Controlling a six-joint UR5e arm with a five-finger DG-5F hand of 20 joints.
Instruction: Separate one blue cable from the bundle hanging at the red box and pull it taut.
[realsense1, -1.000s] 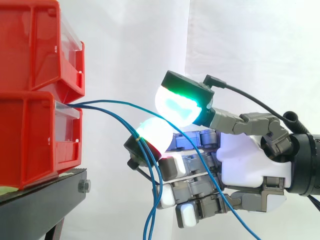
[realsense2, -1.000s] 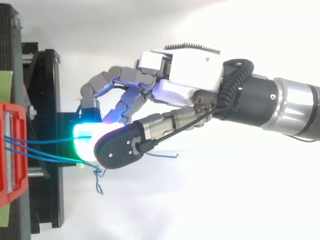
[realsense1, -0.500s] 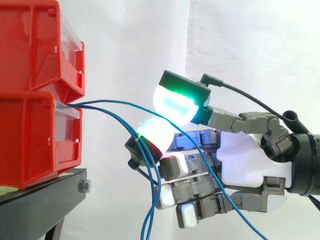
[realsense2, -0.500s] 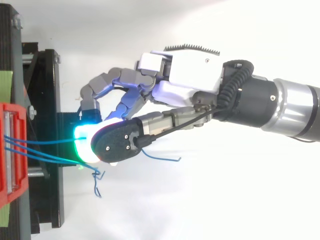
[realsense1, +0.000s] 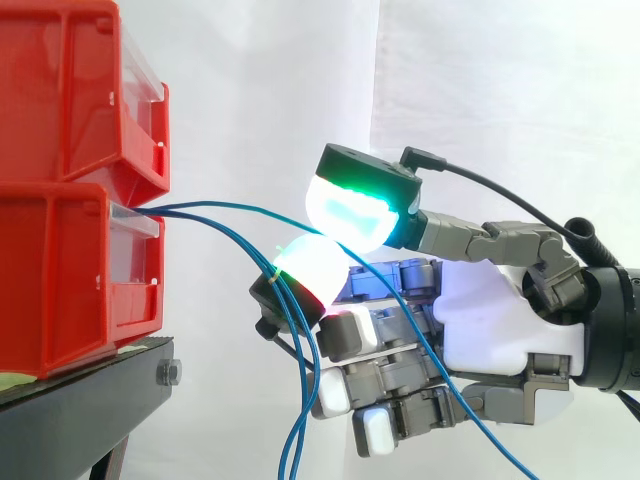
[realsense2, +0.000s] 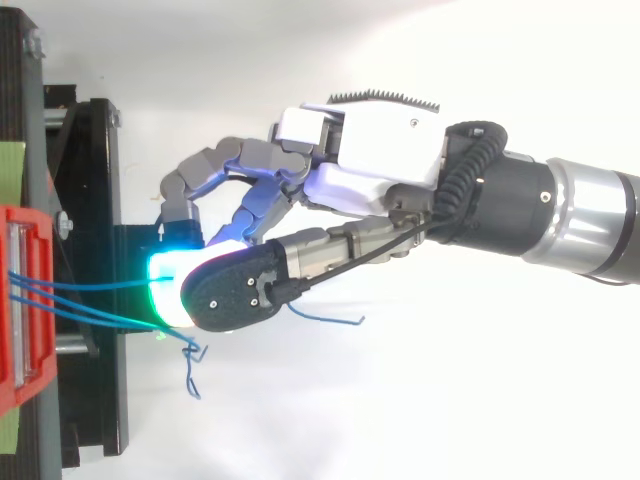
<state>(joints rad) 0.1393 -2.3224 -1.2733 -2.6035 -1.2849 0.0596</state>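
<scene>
One blue cable (realsense1: 235, 204) leaves the lower red bin (realsense1: 70, 280) at 9 o'clock in the side view, arcs toward 3 o'clock, runs between the glowing pads, then sags off to 5 o'clock across the palm

Hand (realsense1: 495, 320) enters from 3 o'clock, fingers curled. Green thumb pad (realsense1: 350, 212) sits on top of the white finger pad (realsense1: 312, 265), and the two meet over that one strand: clamped on it, as far as the side view lets me judge

Other strands (realsense1: 240, 240) drop lower from the bin, drape over the back of the same fingertip and hang to 6 o'clock, outside the pinch. Black stand (realsense1: 90, 400) below the bin

Change over the last second: the thumb has crept toward 9 o'clock in the top view, covering more of the lit pad, and sits a touch lower in the side view. Cables hardly moved

Reading: the pinch has tightened and separation looks mostly done. The chosen strand is slack on both sides, so the pull away from the bin is not yet made. Risk: draped strands dragging along
</scene>
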